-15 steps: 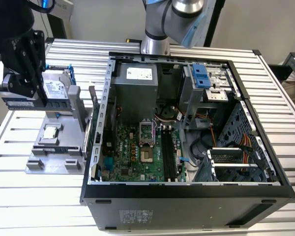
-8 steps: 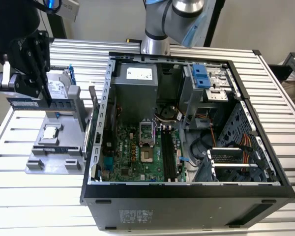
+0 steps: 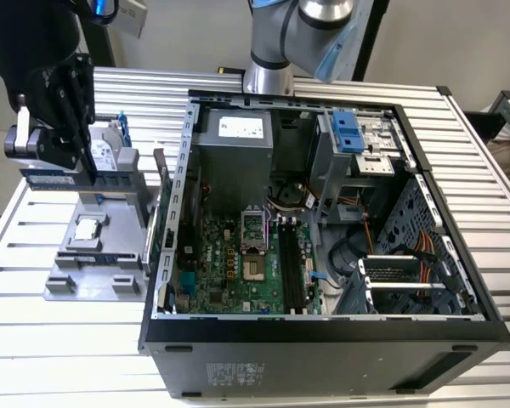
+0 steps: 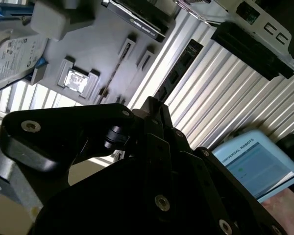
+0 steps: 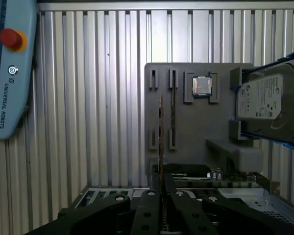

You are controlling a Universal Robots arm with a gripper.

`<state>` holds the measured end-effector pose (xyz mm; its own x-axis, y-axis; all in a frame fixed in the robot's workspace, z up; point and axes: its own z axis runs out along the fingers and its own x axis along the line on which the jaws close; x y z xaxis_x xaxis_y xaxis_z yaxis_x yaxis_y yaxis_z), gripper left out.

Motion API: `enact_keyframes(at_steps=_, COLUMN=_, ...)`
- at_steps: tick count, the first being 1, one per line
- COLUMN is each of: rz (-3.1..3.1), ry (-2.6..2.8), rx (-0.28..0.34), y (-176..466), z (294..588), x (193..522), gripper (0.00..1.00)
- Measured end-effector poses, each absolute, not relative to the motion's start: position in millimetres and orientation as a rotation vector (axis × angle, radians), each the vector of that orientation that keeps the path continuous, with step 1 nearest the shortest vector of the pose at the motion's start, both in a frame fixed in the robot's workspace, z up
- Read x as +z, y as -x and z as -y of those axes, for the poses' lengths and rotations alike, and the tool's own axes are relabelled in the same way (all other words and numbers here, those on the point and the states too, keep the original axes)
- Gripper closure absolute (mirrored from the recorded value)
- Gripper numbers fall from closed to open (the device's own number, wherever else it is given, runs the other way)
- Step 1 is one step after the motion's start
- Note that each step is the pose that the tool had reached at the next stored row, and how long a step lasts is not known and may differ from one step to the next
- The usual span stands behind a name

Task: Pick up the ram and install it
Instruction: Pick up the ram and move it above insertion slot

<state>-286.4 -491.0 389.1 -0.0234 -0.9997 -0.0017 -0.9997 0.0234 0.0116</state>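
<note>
The ram (image 5: 160, 137) shows edge-on as a thin brown-gold strip in the first wrist view. In the second wrist view the ram (image 4: 180, 66) is a dark stick with black chips. My gripper (image 5: 161, 193) is shut on the middle of it, and the black fingers (image 4: 154, 105) pinch it from both sides. In the exterior view my gripper (image 3: 89, 161) hangs over the grey holder tray (image 3: 93, 255), on that view's left, beside the open computer case (image 3: 323, 340). The long black memory slots (image 3: 289, 268) lie on the motherboard inside the case.
The grey tray (image 5: 196, 127) also carries a square silver processor (image 5: 202, 86) and a silver hard drive (image 5: 267, 103) in a blue bracket. A blue-grey teach pendant (image 5: 7, 73) lies on the ribbed metal table, with a hand (image 4: 289, 205) by it. The arm's base (image 3: 268, 76) stands behind the case.
</note>
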Motion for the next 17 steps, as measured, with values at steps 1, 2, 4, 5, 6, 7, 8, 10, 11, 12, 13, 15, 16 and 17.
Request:
enact_keyframes(at_steps=1, rz=2.242, ry=-2.190, rx=-0.015, y=285, z=491, x=389, gripper=1.00)
enact_keyframes(at_steps=2, rz=2.242, ry=-2.190, rx=-0.015, y=284, z=491, x=389, gripper=1.00)
enact_keyframes(at_steps=4, rz=2.242, ry=-2.190, rx=-0.015, y=283, z=491, x=389, gripper=1.00)
enact_keyframes(at_steps=5, rz=2.242, ry=-2.190, rx=-0.015, y=282, z=491, x=389, gripper=1.00)
enact_keyframes(at_steps=6, rz=2.242, ry=-2.190, rx=-0.015, y=281, z=491, x=389, gripper=1.00)
enact_keyframes(at_steps=7, rz=2.242, ry=-2.190, rx=-0.015, y=280, z=491, x=389, gripper=1.00)
enact_keyframes(at_steps=8, rz=2.242, ry=-2.190, rx=-0.015, y=279, z=491, x=389, gripper=1.00)
enact_keyframes(at_steps=10, rz=2.242, ry=-2.190, rx=-0.015, y=277, z=491, x=389, gripper=1.00)
enact_keyframes(at_steps=11, rz=2.242, ry=-2.190, rx=-0.015, y=276, z=491, x=389, gripper=1.00)
enact_keyframes(at_steps=12, rz=2.242, ry=-2.190, rx=-0.015, y=274, z=491, x=389, gripper=1.00)
enact_keyframes(at_steps=13, rz=2.242, ry=-2.190, rx=-0.015, y=273, z=491, x=389, gripper=1.00)
enact_keyframes(at_steps=15, rz=2.242, ry=-2.190, rx=-0.015, y=271, z=491, x=389, gripper=1.00)
enact_keyframes(at_steps=16, rz=2.242, ry=-2.190, rx=-0.015, y=270, z=491, x=389, gripper=1.00)
enact_keyframes(at_steps=17, rz=2.242, ry=-2.190, rx=-0.015, y=269, z=491, x=389, gripper=1.00)
